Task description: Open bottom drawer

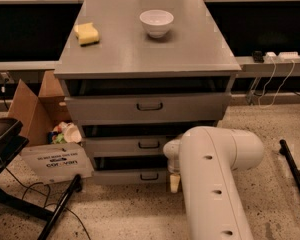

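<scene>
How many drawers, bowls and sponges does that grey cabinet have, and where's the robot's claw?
Drawers: 3, top drawer, middle drawer, bottom drawer
Bowls: 1, the bowl
Sponges: 1, the sponge
Total: 5
The gripper hangs at the bottom drawer's right end.

The bottom drawer [122, 177], lowest of three, shows a shallow grey front. Its small dark bail handle [149, 176] sits just left of the jaws, which hang at the front's right end.
</scene>
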Controlling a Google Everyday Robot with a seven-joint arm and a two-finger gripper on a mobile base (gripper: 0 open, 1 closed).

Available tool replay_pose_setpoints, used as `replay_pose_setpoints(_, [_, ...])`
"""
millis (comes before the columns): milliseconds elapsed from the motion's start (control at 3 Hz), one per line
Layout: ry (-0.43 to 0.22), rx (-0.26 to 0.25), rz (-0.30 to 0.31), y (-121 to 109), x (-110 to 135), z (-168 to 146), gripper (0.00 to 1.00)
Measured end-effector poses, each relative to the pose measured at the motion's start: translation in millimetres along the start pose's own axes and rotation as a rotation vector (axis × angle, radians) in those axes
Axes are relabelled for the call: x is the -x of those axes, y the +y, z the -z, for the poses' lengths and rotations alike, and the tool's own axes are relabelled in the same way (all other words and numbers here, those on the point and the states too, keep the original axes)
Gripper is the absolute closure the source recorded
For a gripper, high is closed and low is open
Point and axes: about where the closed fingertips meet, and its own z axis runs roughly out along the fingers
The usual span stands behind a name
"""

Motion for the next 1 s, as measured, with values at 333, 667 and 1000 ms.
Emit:
replay_pose_setpoints(333, [-0.007, 0.006, -0.031, 1.4, -9.5, -8.7, 0.17])
replay_pose_setpoints(667, [0.024, 0.021, -0.099, 27.0, -46.9, -4.3, 0.41])
replay_pose_setpoints(1000, [0.085, 0.153, -0.189, 115.3, -95.7, -22.6, 0.64])
